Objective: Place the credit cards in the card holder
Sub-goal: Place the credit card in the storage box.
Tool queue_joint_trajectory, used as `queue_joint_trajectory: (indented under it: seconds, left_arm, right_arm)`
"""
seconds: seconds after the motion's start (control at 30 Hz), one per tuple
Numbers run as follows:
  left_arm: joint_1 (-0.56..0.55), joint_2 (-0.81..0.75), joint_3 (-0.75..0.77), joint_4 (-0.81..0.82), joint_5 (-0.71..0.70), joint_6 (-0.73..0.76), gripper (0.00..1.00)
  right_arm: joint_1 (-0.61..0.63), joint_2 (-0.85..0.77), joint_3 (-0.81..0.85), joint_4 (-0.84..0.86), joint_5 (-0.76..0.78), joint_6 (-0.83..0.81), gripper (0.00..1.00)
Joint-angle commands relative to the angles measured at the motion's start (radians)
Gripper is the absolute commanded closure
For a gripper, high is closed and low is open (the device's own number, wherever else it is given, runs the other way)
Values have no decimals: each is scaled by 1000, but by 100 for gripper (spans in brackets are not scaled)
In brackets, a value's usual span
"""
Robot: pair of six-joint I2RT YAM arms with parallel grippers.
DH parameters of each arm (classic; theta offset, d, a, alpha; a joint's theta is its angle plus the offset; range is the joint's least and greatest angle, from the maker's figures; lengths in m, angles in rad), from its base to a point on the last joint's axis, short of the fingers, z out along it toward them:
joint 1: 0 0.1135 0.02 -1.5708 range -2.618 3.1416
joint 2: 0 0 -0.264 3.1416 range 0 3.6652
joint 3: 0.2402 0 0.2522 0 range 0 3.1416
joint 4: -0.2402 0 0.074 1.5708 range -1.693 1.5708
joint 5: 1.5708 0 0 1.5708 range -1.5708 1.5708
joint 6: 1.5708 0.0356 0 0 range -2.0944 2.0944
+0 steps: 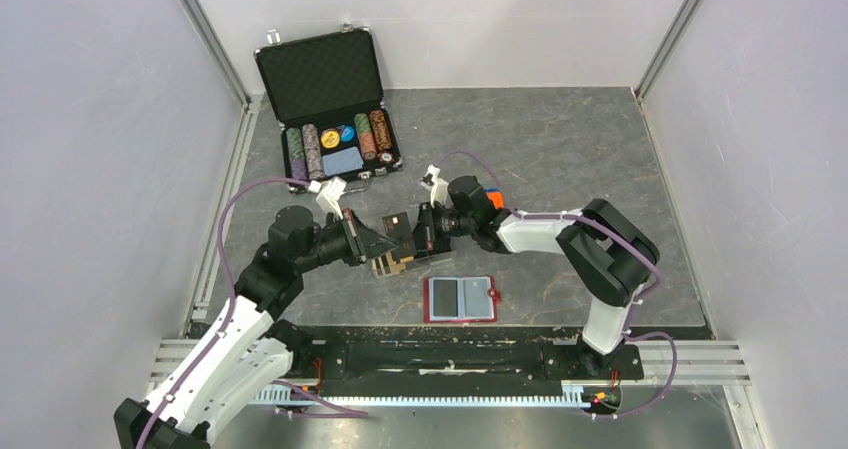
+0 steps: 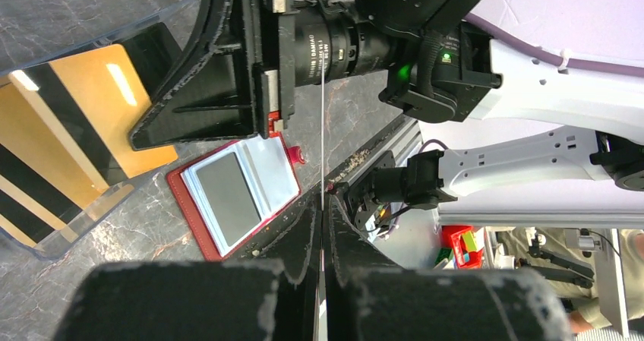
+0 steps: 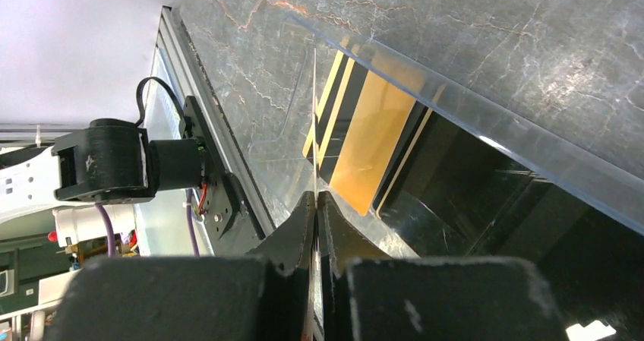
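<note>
- Grip on both sides: the left gripper (image 2: 323, 204) has its fingers pressed together on a thin credit card (image 2: 323, 113), seen edge-on. The right gripper (image 3: 315, 197) pinches a second card (image 3: 314, 121) the same way.
- I take these for two separate cards, because in the left wrist view the left one stands apart from the right fingertips. That is not certain.
- The card holder (image 3: 494, 121) sits near the middle of the bench (image 1: 560, 139), a little toward the left and near edges, directly under both grippers. Stored cards (image 3: 364, 128), orange-gold with dark stripes, already lean inside it.
- The step in hand, by my judgement, is feeding the right-held card into a compartment. Its free end reaches toward the holder's clear wall, and I cannot tell whether it touches.
- To do it well, set the card's plane parallel to the dividers and bring the leading edge inside the wall before descending. Spread the fingers only once that edge rests on the dark base.
- The acrylic tray looks light. A card that catches its rim could push or tip it, so the approach should be slow and straight.
- The grippers crowd each other over the holder. The left one is better held off until the right has cleared.
- The red wallet (image 1: 460, 297) lies open between the holder and the near edge, and the black briefcase (image 1: 320, 79) stands at the far left corner. Neither takes a card.
</note>
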Motion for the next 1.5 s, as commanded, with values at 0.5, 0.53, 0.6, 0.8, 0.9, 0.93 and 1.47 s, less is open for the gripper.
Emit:
queue_joint_trajectory:
  seconds: [0.5, 0.53, 0.6, 0.8, 0.9, 0.93, 1.47]
  left_arm:
    - [2, -22, -17, 11, -9, 35, 98]
    - [2, -23, -17, 11, -11, 34, 98]
    - [0, -25, -17, 8, -13, 36, 98]
    - [1, -32, -11, -13, -16, 46, 98]
    - [2, -34, -10, -16, -16, 44, 98]
    - [2, -33, -11, -16, -11, 43, 98]
    - [-82, -31, -183, 155, -16, -149, 98]
  right_arm:
    - [79, 81, 174, -187, 66, -66, 66]
    - [81, 74, 181, -207, 84, -77, 64]
    - [86, 51, 185, -237, 115, -96, 56]
    - [86, -70, 158, -288, 211, -135, 33]
    - [85, -150, 135, -317, 260, -154, 21]
    - [84, -174, 127, -326, 270, -159, 18]
    - [-136, -593, -260, -404, 138, -209, 6]
